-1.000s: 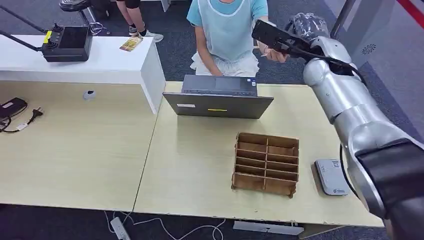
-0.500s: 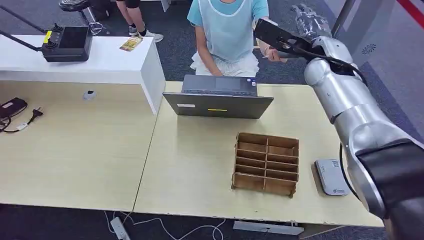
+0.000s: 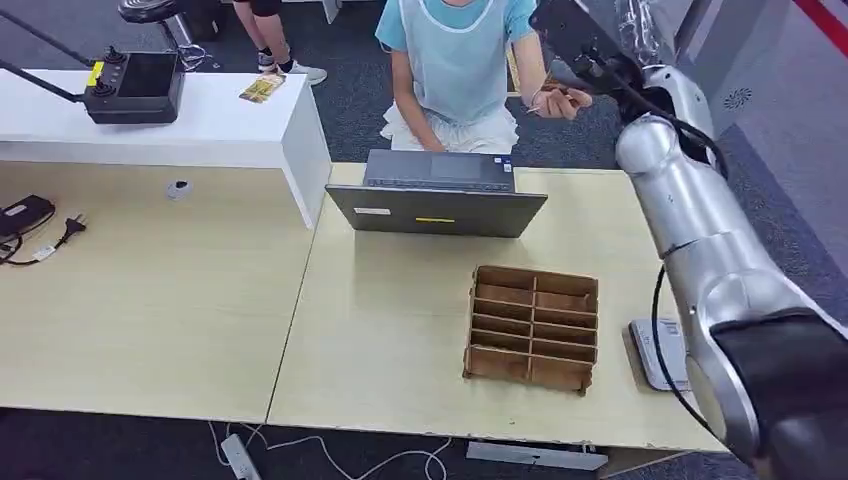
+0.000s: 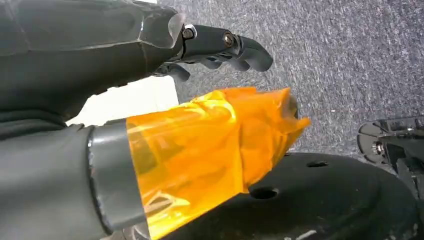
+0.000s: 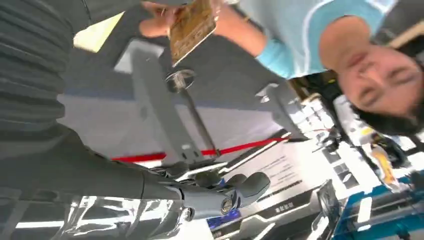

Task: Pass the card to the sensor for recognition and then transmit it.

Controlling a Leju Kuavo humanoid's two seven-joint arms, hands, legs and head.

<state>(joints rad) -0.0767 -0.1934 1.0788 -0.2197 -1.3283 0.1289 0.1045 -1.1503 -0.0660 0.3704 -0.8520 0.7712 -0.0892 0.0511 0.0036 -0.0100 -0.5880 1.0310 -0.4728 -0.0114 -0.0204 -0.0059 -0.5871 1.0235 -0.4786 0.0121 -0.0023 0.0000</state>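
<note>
A pale wooden desk (image 3: 400, 330) carries a laptop (image 3: 437, 205), a slotted wooden organiser (image 3: 533, 328) and, near its right edge, a grey card sensor (image 3: 662, 352) partly behind the robot's own forearm. Beyond the desk sits a person in a light blue top, whose hand (image 3: 556, 99) holds the card (image 5: 191, 26) (in the right wrist view it looks tan, pinched at one end).

The right hand (image 5: 220, 192) is raised high past the far edge of the desk, just beside the person's hand, with its fingers apart and nothing in them. The card lies across from its palm, apart from the fingers; how its long axis sits against the grip I cannot tell.

The left hand (image 4: 215, 47) hangs low over the carpet, fingers loosely curled on nothing, so the right is by far the nearer.
</note>
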